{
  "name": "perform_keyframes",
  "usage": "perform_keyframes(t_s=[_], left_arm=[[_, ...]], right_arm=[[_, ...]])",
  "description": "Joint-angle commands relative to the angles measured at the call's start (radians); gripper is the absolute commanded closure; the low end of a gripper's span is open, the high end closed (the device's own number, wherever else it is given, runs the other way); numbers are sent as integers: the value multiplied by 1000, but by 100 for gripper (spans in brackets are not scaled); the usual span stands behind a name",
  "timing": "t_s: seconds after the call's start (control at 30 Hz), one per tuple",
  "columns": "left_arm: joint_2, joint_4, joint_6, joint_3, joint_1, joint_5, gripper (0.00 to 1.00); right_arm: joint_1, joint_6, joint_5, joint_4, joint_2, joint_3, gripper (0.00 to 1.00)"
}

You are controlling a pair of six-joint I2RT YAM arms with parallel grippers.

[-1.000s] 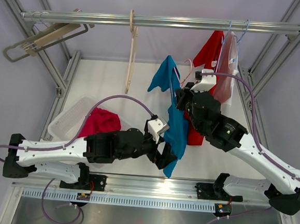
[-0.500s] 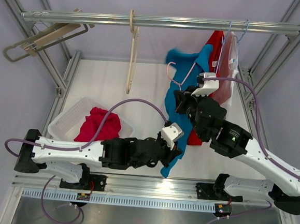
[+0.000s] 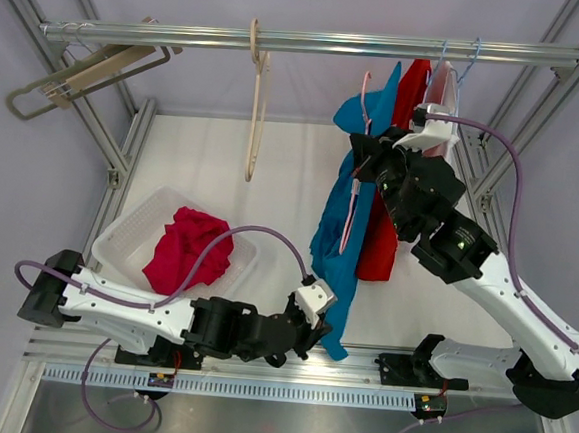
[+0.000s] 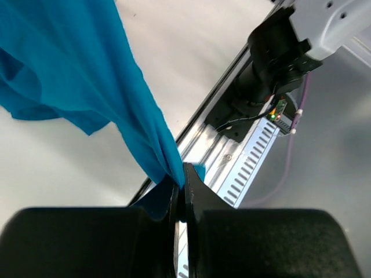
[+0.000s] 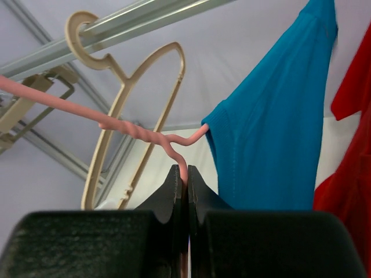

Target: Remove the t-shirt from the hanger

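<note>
A blue t-shirt [image 3: 343, 243] hangs stretched from the pink wire hanger [image 3: 358, 167] down toward the table's near edge. My right gripper [image 3: 367, 154] is shut on the pink hanger [image 5: 152, 137] just below its twisted neck, holding it up near the rail. The t-shirt [image 5: 272, 133] still drapes over one hanger arm. My left gripper [image 3: 323, 329] is shut on the t-shirt's lower hem [image 4: 165, 168], low by the front rail, and the cloth [image 4: 81, 69] runs taut away from the jaws.
A red garment [image 3: 383, 239] and another in a clear cover [image 3: 440, 128] hang on the rail [image 3: 303, 43] behind the blue one. A beige hanger [image 3: 254, 98] hangs at mid rail. A clear bin [image 3: 128, 232] with a red shirt [image 3: 189, 249] sits at left.
My left gripper closed on the t-shirt's hem and pulled it toward the near edge. My right gripper lifted the hanger up and back toward the rail, stretching the shirt.
</note>
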Motion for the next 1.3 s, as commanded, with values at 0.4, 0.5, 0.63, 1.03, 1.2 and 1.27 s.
perform_keyframes(t_s=[0.4, 0.5, 0.63, 1.03, 1.2, 1.27], left_arm=[[-74, -87, 95, -4, 57, -207, 100], [-111, 16, 265, 68, 100, -313, 100], [-139, 239, 444, 119, 195, -319, 100], [195, 574, 447, 295, 453, 111, 26], [258, 678, 430, 314, 453, 216, 16], [248, 669, 435, 318, 450, 167, 94]], right_arm=[[-45, 91, -582, -179, -176, 194, 100], [-45, 140, -693, -173, -275, 90, 100], [-43, 205, -808, -150, -401, -13, 100], [-45, 347, -1034, -93, -546, -41, 100], [-43, 378, -1074, -60, -573, -88, 100], [-43, 374, -1047, -69, -590, -93, 100]])
